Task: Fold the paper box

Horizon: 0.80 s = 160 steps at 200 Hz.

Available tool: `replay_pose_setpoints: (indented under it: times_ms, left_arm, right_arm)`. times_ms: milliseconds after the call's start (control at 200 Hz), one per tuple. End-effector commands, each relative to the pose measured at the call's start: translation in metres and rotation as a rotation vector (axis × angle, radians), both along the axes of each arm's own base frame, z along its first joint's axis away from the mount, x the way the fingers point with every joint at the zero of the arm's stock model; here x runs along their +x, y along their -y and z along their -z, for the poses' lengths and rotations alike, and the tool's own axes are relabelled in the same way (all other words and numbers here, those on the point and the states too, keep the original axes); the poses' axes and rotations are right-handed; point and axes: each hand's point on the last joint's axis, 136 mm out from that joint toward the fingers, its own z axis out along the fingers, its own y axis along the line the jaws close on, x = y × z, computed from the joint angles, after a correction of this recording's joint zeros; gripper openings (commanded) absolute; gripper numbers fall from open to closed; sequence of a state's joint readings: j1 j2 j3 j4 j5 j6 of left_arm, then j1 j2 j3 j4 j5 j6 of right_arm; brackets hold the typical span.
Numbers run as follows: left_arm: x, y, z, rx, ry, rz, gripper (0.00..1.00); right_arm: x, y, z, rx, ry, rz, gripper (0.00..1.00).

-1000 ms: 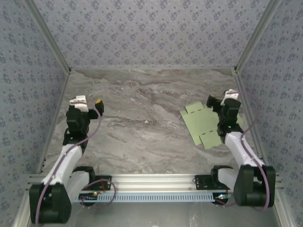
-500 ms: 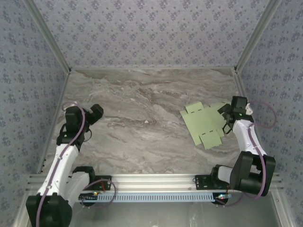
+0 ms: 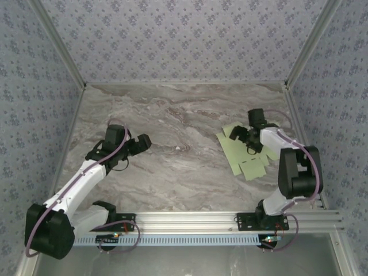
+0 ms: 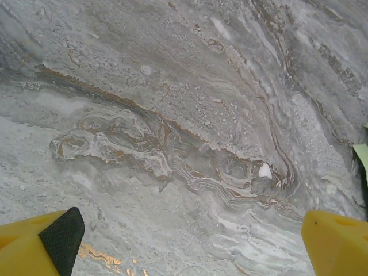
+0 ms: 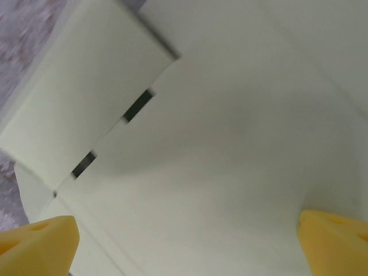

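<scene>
The paper box (image 3: 237,154) is a flat pale-green die-cut sheet with tabs, lying on the marble table at the right. My right gripper (image 3: 242,137) hovers low over its far part, open. In the right wrist view the sheet (image 5: 218,144) spans the picture close up, with two dark slots along a crease, and both yellow fingertips (image 5: 40,244) stand wide apart above it. My left gripper (image 3: 141,144) reaches toward the table's middle, open, over bare marble. Its yellow fingers (image 4: 339,241) show wide apart with nothing between them.
The marble table (image 3: 184,126) is walled by patterned panels at the back and both sides. A metal rail (image 3: 190,221) with the arm bases runs along the near edge. A sliver of the green sheet (image 4: 362,155) shows at the right edge of the left wrist view.
The right arm has swung in from the right wall and come down over the sheet's far part. The left arm has stretched rightward toward the table's middle. Both grippers stay open.
</scene>
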<state>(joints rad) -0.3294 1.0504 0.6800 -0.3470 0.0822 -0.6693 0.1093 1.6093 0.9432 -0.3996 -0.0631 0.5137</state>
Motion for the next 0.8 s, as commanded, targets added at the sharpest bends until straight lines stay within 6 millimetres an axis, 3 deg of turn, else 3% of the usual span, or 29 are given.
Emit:
replay_pose_setpoints:
  times_ms: [0,190,315,330,390,500,565,635,795]
  left_arm:
    - [0.003,0.001,-0.011,0.021,0.007,0.018,0.99]
    - [-0.001,0.001,-0.013,0.023,0.016,0.033,0.99]
    - [-0.003,0.001,-0.010,0.028,0.005,0.036,0.99]
    - [-0.003,0.001,-0.008,0.027,0.001,0.035,0.99]
    - [-0.003,0.002,-0.004,0.018,0.001,0.036,0.99]
    - [-0.002,0.005,0.003,0.006,-0.014,0.042,0.99]
    - [-0.002,0.008,0.006,-0.010,-0.024,0.046,0.99]
    - [0.000,0.016,0.008,-0.037,-0.020,0.064,0.99]
    - [0.001,0.031,0.002,-0.034,-0.028,0.127,0.99]
  right_arm:
    - [0.007,-0.055,0.005,0.056,0.005,-0.231,1.00]
    - [0.006,-0.143,0.016,0.111,-0.015,-0.515,0.98]
    - [-0.005,-0.208,0.007,0.232,0.005,-0.644,0.98]
    - [0.002,-0.218,-0.004,0.250,0.035,-0.655,0.98]
    - [-0.003,-0.247,-0.020,0.306,0.061,-0.709,0.98]
    - [-0.014,-0.280,-0.054,0.388,0.099,-0.770,0.98]
    - [-0.016,-0.280,-0.073,0.400,0.132,-0.771,0.98]
    - [-0.011,-0.258,-0.089,0.355,0.164,-0.723,0.98]
    - [0.022,-0.145,-0.091,0.217,0.186,-0.492,0.98]
